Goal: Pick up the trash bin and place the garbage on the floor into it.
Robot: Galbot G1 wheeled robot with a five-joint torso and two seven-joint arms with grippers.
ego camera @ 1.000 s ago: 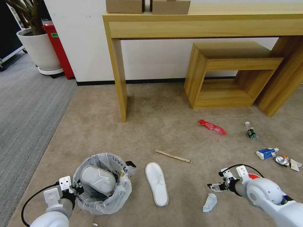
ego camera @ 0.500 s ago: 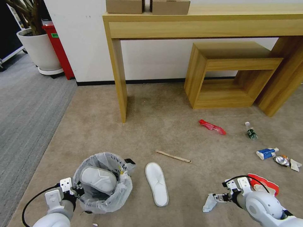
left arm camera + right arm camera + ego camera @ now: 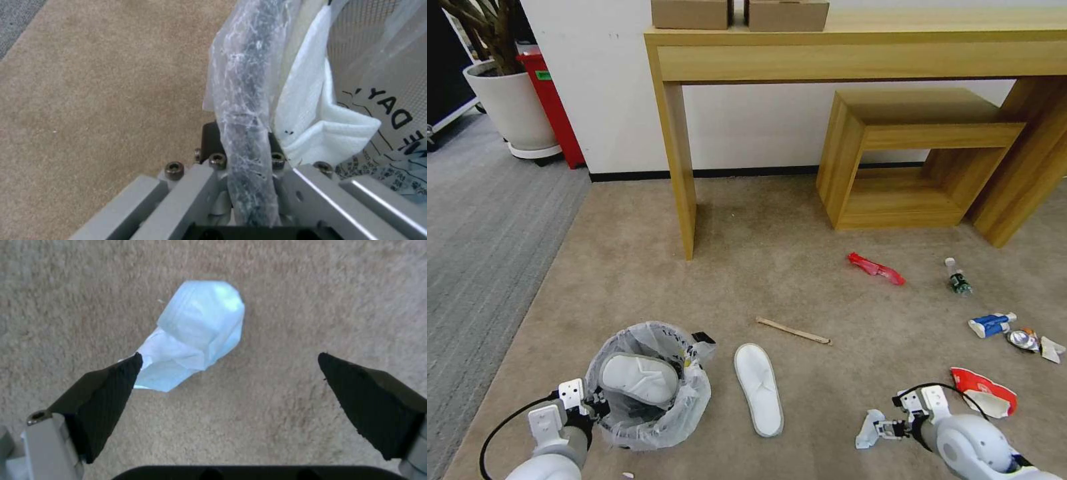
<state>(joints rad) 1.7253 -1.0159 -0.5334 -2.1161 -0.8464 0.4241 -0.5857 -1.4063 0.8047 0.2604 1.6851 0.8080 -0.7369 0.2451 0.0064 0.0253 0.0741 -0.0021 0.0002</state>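
low at the frame's lower right, the right claw [image 3: 886,428] hangs released over the crumpled tissue [image 3: 195,336]; it should centre before pinching. lower left, the left claw [image 3: 587,408] grasps the trash bin [image 3: 650,387] rim, keeping it level.

Upside-down black "DAY" on the trash bin [image 3: 249,83] liner.

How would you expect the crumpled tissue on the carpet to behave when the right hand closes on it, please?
The tissue looks creased and thin, so it will probably crush flat rather than resist. It seems very light and may shift if a finger nudges it first. The right hand is open, with the tissue off-centre between its fingers.
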